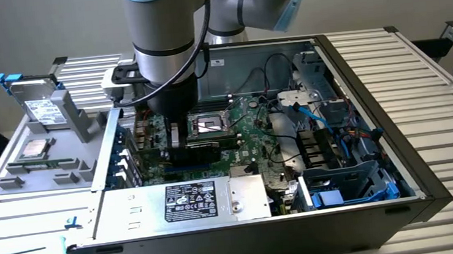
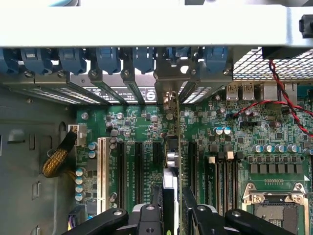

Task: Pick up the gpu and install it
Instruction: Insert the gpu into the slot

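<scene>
Pickup is done: I read the end effector (image 2: pixel 172 208) closed partway on the gpu (image 2: pixel 171 161), held edge-on inside the computer case (image 1: pixel 138 245), over the motherboard (image 2: pixel 234 132) expansion slots. Whether the card is fully seated I cannot tell.

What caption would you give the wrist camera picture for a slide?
The gripper holds the gpu edge-on over the expansion slots of the motherboard.

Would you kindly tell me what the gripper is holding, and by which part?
The gripper holds the gpu, pinched across its two faces at the upper edge, near the middle of its length.
</scene>
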You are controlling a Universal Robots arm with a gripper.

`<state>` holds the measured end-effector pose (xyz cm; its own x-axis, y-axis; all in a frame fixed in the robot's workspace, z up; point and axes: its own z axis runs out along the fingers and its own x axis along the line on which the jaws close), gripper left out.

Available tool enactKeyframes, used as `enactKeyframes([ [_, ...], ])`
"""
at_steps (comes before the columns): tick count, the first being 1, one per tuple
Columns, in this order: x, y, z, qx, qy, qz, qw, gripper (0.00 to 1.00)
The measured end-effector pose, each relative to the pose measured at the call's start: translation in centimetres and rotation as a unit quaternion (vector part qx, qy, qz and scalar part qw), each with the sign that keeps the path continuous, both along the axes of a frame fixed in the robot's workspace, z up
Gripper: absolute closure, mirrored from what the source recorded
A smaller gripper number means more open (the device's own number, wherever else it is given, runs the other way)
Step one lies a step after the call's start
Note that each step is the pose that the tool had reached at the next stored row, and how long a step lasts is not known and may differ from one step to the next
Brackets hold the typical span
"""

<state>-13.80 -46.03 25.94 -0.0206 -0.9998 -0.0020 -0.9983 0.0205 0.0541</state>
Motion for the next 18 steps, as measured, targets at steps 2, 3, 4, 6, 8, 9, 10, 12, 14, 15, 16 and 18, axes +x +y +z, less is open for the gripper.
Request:
enactKeyframes([
  [2,0.0,0.0,0.0,0.0,0.0,0.0,1.0,0.73],
  [3,0.0,0.0,0.0,0.0,0.0,0.0,1.0,0.73],
  [4,0.0,0.0,0.0,0.0,0.0,0.0,1.0,0.73],
  [6,-0.01,0.0,0.0,0.0,0.0,0.0,1.0,0.73],
  [8,-0.01,0.0,0.0,0.0,0.0,0.0,1.0,0.73],
  [9,-0.02,0.01,0.0,0.0,0.0,0.0,1.0,0.73],
  [10,-0.02,0.01,0.0,0.0,0.0,0.0,1.0,0.73],
  [12,-0.02,0.01,0.0,0.0,0.0,0.0,1.0,0.73],
  [14,-0.02,0.01,0.0,0.0,0.0,0.0,1.0,0.73],
  [15,-0.02,0.01,0.0,0.0,0.0,0.0,1.0,0.73],
  [16,-0.02,0.01,-0.01,0.0,0.0,0.0,1.0,0.73],
  [18,-0.03,0.01,-0.01,0.0,0.0,0.0,1.0,0.73],
])
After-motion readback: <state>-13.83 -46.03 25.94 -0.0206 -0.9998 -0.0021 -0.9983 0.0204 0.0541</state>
